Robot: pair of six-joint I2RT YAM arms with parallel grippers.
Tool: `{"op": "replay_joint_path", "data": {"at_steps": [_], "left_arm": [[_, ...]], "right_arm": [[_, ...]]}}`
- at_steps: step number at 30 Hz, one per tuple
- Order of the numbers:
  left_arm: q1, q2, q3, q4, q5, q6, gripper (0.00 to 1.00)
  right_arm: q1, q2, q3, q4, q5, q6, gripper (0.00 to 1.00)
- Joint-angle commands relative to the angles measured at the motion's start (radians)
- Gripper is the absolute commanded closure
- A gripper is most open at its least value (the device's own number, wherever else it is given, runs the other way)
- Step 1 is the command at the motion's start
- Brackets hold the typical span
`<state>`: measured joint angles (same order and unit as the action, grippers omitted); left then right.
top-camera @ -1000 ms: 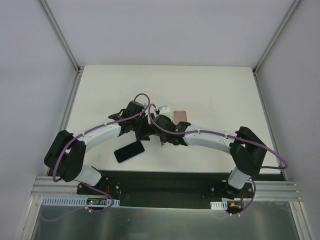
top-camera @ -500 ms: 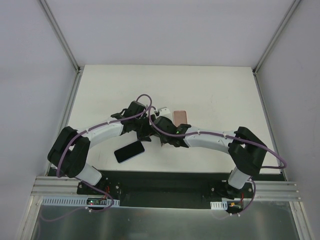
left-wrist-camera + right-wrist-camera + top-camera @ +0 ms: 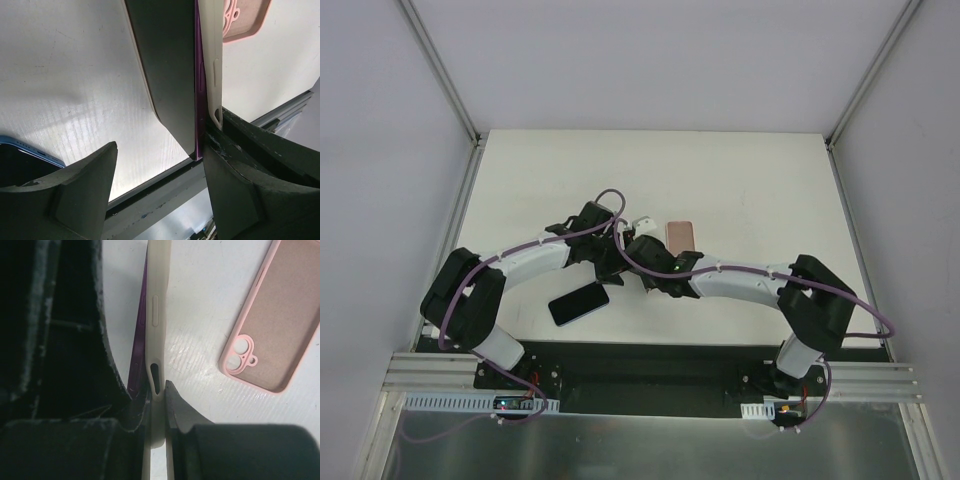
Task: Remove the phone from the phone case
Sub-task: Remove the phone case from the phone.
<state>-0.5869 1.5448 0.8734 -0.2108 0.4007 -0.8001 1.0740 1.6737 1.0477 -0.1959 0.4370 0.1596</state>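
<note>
- Pressed together, the right claw (image 3: 159,390) pinched the bottom rim of the cream phone case (image 3: 156,315), which stood on edge over the middle of the desk (image 3: 750,180).
- With its fingers spread, the left claw (image 3: 157,185) straddled the purple phone (image 3: 170,65). Its right finger lay against the case and its left finger was apart from the screen.
- The purple phone sat against the left face of the cream case. How far it had come loose could not be told.
- Risk: the thin rim could slip from the right claw's narrow pinch if the left claw pushed hard, and phone and case would drop together.
- Risk: if the left claw closed on case and phone alike, it would clamp them together instead of parting them.
- Risk: a freed phone, unsupported, could fall flat on the desk or strike the pink phone case (image 3: 275,325) lying just to the right.
- Count: two phones, the purple one and a dark phone (image 3: 579,302) lying near-left on the desk.
- Count: two cases, cream and pink.
- Count: two claws.
</note>
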Motion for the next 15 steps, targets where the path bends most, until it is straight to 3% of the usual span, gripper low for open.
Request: {"op": "replay_joint_path", "data": {"at_steps": [1, 6, 10, 15], "left_arm": [[-0.005, 0.014, -0.005, -0.052, -0.131, -0.028, 0.34], [-0.007, -0.035, -0.027, -0.052, -0.192, -0.093, 0.34], [-0.007, -0.054, -0.053, -0.052, -0.2, -0.08, 0.34], [-0.007, -0.081, -0.091, -0.052, -0.189, -0.071, 0.3]], "right_arm": [[0.04, -0.086, 0.015, 0.139, -0.07, -0.009, 0.99], [0.038, -0.062, 0.049, 0.095, -0.106, 0.109, 0.99], [0.04, -0.005, 0.171, -0.116, -0.107, 0.247, 0.99], [0.041, 0.04, 0.248, -0.23, -0.13, 0.376, 0.99]]}}
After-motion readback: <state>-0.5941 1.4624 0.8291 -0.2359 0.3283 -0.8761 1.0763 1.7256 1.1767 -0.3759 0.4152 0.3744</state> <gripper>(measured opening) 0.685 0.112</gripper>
